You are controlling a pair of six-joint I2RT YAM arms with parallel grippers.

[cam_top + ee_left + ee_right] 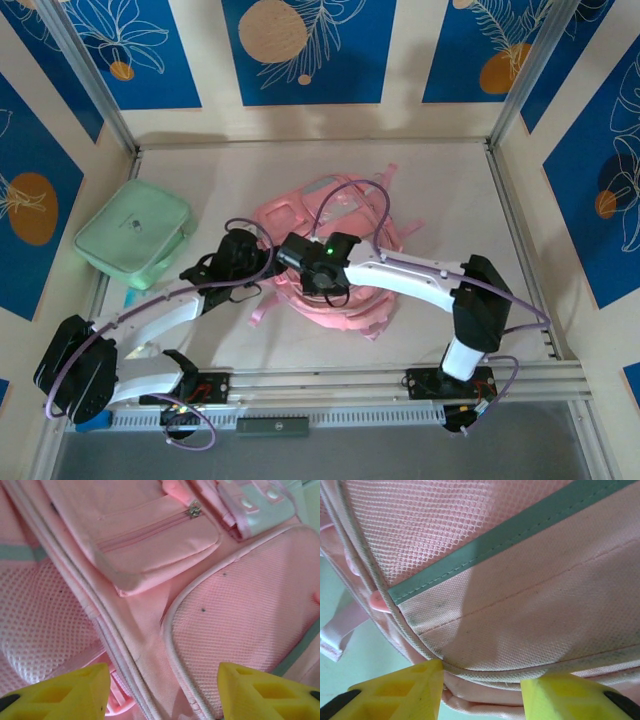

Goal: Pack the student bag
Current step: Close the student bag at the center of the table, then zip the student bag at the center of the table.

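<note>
1. The left arm (150, 315) stretches forward and rightward from its base.
2. The left gripper (162, 674) has its yellow fingers (65, 692) spread wide, clamping nothing.
3. The right arm (420, 280) bends at the elbow and reaches leftward.
4. The right gripper (481, 676) has its jaws parted, less widely.
5. From above, both grippers sit just beside each other.

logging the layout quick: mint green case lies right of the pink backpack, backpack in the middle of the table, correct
Not quite: the mint-green case lies left of the pink backpack, not right, as the top external view shows. The backpack is in the middle, as you said.
</note>
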